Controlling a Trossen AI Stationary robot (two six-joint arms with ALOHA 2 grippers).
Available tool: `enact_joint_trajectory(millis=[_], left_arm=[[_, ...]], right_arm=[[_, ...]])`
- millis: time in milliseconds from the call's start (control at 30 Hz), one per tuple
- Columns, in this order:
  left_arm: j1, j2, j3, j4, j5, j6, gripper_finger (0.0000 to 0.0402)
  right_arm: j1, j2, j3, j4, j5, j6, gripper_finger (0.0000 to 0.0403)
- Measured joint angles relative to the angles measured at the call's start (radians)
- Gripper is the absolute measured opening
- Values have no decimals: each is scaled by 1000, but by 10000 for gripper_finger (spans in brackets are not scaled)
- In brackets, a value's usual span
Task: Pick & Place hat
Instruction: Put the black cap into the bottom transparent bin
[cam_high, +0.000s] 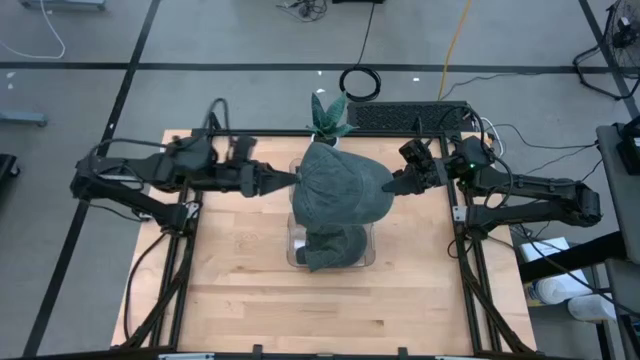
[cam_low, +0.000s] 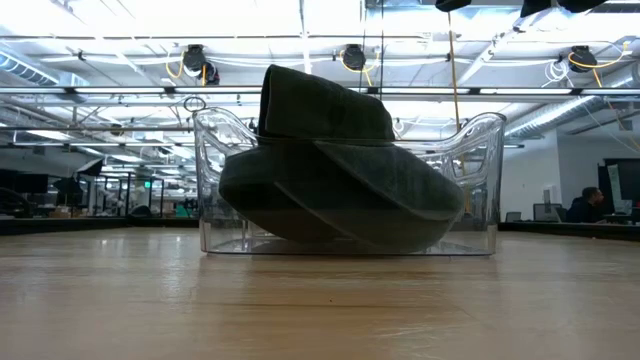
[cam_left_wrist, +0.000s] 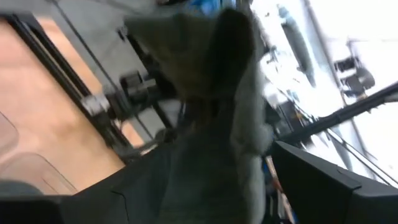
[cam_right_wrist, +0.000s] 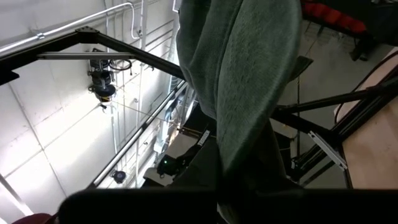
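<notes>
Wooden counter (cam_high: 240, 290) carries everything you are working with, and both arms meet over its far half. Starting at your left, the left gripper (cam_high: 292, 180) reaches in from the left side and has its fingers spread wide around the left edge of a grey-green hat (cam_high: 342, 185); in the left wrist view you can see that hat's fabric (cam_left_wrist: 214, 143) bunched between the dark fingers (cam_left_wrist: 311, 180). This hat hangs spread out above the counter, held only by the right gripper.

Below it, near the middle of the counter, you have a clear plastic bin (cam_low: 480, 190) with a second dark hat (cam_low: 335, 180) lying inside; its crown rises above the bin's rim and its brim tilts down toward the right in the low view. From above, part of that hat (cam_high: 330, 250) shows just nearer than the raised one.

Just beyond the raised hat, at the far edge of the counter, stands a small green plant (cam_high: 328, 115).

On your right, the right gripper (cam_high: 393, 185) is clamped on the right edge of the raised hat, and the right wrist view shows the cloth (cam_right_wrist: 242, 81) hanging from its closed fingers.
</notes>
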Motion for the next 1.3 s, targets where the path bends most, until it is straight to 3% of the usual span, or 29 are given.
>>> enact_joint_trajectory(millis=[233, 533, 933, 1300], left_arm=[[31, 83, 0, 158, 167, -18, 292], [51, 93, 0, 178, 179, -26, 284], [50, 92, 0, 211, 227, -39, 123], [50, 92, 0, 276, 228, -50, 33]], right_arm=[[0, 0, 0, 0, -3, -5, 0], [1, -16, 0, 0, -26, 0, 0], [1, -19, 0, -24, -27, -1, 0], [1, -19, 0, -30, -27, -10, 0]])
